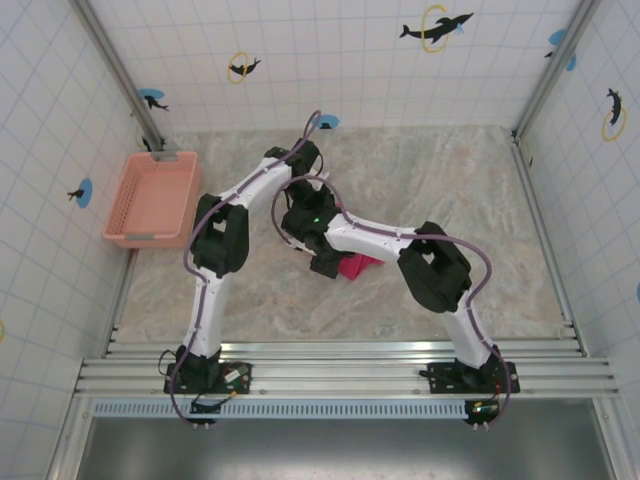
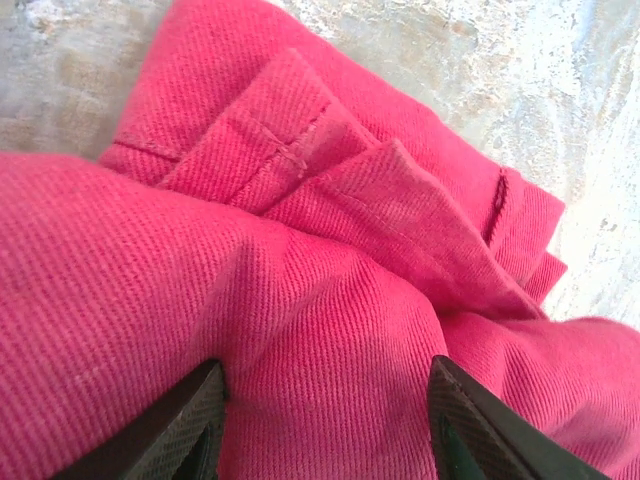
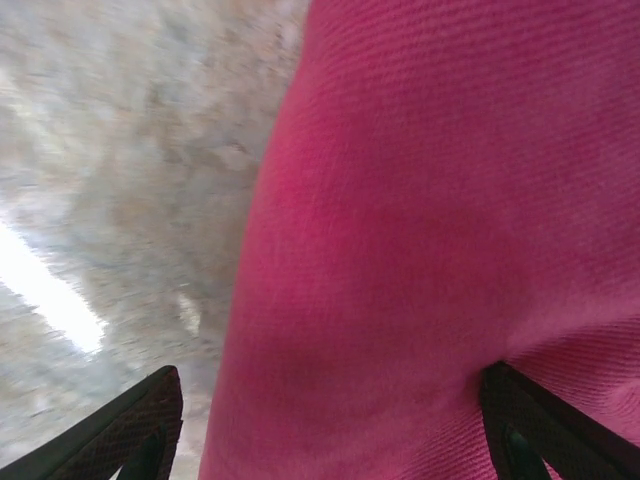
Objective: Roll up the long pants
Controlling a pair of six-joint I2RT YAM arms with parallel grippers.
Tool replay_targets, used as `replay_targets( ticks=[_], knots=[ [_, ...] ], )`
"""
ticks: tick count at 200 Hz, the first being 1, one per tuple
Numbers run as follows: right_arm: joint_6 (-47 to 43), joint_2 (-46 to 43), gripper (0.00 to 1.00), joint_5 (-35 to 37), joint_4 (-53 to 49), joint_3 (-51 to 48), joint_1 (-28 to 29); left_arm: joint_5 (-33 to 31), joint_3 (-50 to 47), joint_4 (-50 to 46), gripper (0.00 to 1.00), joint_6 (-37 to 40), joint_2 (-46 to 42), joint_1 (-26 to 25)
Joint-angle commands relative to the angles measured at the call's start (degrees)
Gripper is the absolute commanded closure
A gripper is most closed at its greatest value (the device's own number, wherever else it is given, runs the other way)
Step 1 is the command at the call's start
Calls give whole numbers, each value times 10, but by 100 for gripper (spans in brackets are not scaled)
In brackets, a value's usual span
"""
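The long pants [image 1: 360, 265] lie bunched in a bright pink-red heap near the middle of the desk [image 1: 450, 180]. From above we see only a small part of them, peeking out beneath the two wrists that meet over them. In the left wrist view the fabric is a soft twill, piled in thick folds, with a stitched hem or seam edge lying on top farther out and bare desk beyond it. The left gripper [image 2: 325, 365] is down on the heap. Its jaws stand roughly halfway apart, a fat fold of the pants fills the gap, and the jaws are opening, so we read it as releasing the pants. In the right wrist view a rounded swell of the same fabric rises between the fingers of the right gripper [image 3: 330, 370]. Its jaws are spread wide and hold nothing: one finger hangs over bare desk, clear of the cloth, and the other sits well in over the fabric. That view is blurred, so we cannot tell whether that finger touches the cloth. The desk has a mottled, stone-like beige surface. A pale salmon-pink lattice basket [image 1: 150, 200] stands at its far left side, well apart from the pants. White tiled walls with dolphin stickers [image 1: 435, 28] close in the desk on three sides, and both arms are bolted to an aluminium rail [image 1: 340, 365] along its near edge.
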Motion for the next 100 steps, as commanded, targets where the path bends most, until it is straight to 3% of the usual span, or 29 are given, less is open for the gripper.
replay_targets(
  ticks=[1,38,84,100],
  knots=[
    [-19,40,21,96,2,9,-3,-18,-43,-38,44,-3,70,-14],
    [-53,53,23,215,57,-19,-1,-17,-58,-40,43,1,59,-14],
    [-101,39,24,251,132,-68,3,-13,-61,-48,43,3,65,-14],
    [-105,44,20,266,148,-69,1,-14,-60,-51,43,6,68,-14]
  ],
)
